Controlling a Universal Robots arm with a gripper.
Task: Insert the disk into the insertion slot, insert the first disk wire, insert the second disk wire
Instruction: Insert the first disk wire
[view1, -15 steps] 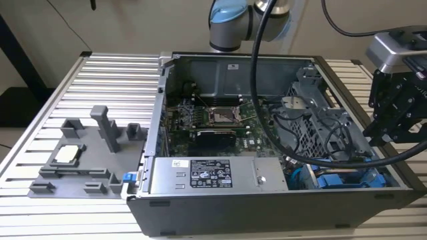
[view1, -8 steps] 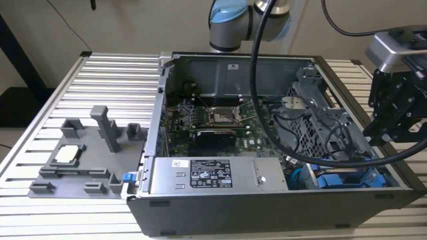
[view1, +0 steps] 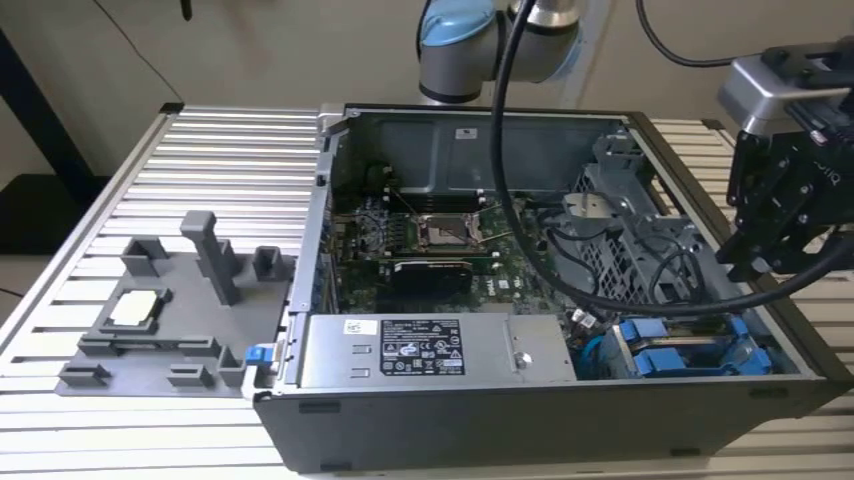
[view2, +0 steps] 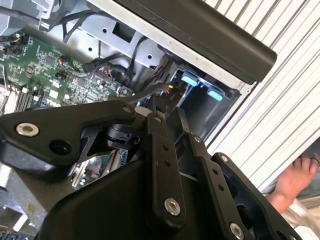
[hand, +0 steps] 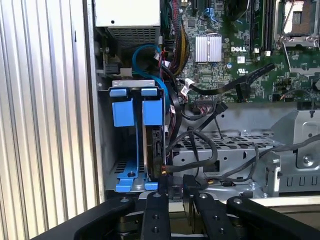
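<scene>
Table (view1: 227, 150): metal slats; disk (hand: 152, 115) in PC case (view1: 534, 430)

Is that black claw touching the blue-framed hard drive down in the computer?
Apart. In the exterior view the gripper hangs higher up, and a black cable crosses the visible gap between it and the disk.

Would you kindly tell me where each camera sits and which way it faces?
Exterior view: off the arm, looking down into the open grey metal computer case; black gripper at the exterior view's right.
First wrist view: on the wrist, facing the blue-framed silver disk in the dark grey drive bay; gripper in foreground.
Second wrist view: on the wrist, looking past the gripper at the green motherboard.
Both wrist views share gripper and motherboard.
</scene>
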